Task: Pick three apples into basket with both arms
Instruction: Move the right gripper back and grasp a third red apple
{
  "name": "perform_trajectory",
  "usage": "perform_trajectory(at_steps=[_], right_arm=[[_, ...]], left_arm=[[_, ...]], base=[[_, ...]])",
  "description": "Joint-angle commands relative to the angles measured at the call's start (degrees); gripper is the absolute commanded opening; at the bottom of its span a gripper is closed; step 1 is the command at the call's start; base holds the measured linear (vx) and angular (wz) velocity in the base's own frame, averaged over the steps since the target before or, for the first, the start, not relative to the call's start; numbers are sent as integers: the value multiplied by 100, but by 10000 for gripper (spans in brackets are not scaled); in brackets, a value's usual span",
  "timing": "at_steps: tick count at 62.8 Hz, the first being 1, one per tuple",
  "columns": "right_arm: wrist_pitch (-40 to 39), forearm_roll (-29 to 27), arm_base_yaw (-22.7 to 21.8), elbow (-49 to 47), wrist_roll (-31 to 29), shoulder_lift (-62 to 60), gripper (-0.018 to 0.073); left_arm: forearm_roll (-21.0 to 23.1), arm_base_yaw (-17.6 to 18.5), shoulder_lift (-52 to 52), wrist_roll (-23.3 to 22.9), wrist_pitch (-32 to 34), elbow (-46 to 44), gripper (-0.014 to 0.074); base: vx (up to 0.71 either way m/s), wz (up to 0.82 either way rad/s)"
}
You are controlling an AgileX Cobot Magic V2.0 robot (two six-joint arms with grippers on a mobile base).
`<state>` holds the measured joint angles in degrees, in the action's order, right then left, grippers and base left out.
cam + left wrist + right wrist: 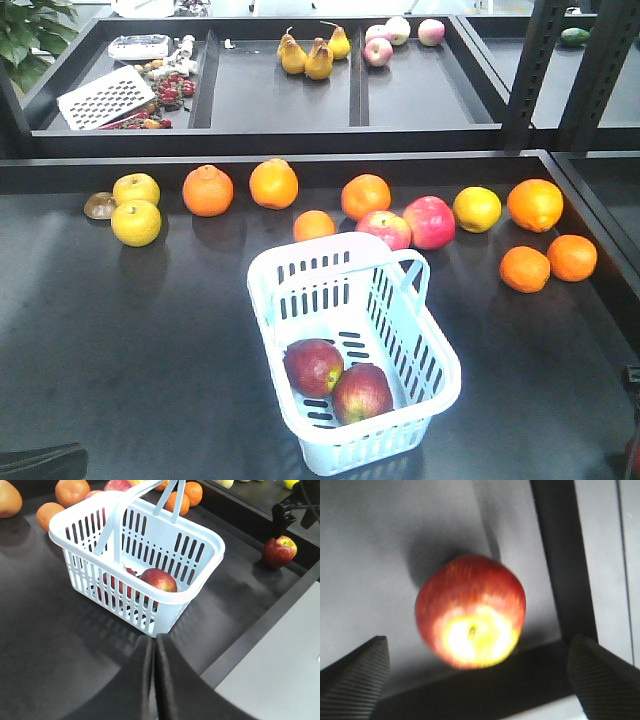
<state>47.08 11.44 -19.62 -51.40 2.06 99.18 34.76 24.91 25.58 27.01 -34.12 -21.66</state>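
The pale blue basket [300, 258] stands mid-table and holds two dark red apples [313, 366] [362, 392]. In the left wrist view the basket [200, 545] has its handles up, and one apple [159, 580] shows over the rim. My left gripper [154, 640] is shut and empty, well to the left of the basket. A third apple [279, 551] sits on the table by the right-hand edge, under my right gripper [290, 517]. From the right wrist, that apple [470, 611] lies just beyond my open right gripper [477, 680], untouched by either fingertip [355, 680].
Behind the basket lies a row of oranges [208, 190], yellow fruit [136, 222] and brighter pink-red apples [429, 221]. Two more oranges [572, 256] lie at the right. Rear bins hold pears [318, 60] and clutter. A raised black table edge [560, 555] runs beside the third apple.
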Motion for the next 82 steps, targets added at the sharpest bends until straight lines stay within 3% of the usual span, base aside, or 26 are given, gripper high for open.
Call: perform_trajectory(at_steps=[1,34,43,51,62,77,82], right_arm=[[-203,148,-37,-144,-11,1,687],[-518,208,-37,-144,-39,942,610],[-495,105,-37,-150,-56,826,476],[-501,-141,-20,-150,-125,428,260],[-395,-1486,-20,-157,-1300,-550,-15],[428,-4084,-4,-142,-3145,-1969,-5],[819,-4764,183,-142,-3790,-2341,-4]], left_arm=[[198,9,26,-44,317,-147,-6],[198,9,26,-44,317,-147,-6],[198,9,26,-44,317,-147,-6],[198,9,26,-44,313,-147,-6],[198,9,26,-44,313,-147,-6],[198,9,26,-44,313,-147,-6],[198,9,26,-44,313,-147,-6]], base=[[0,0],[0,0],[0,0],[0,0],[0,0],[0,0],[0,0]])
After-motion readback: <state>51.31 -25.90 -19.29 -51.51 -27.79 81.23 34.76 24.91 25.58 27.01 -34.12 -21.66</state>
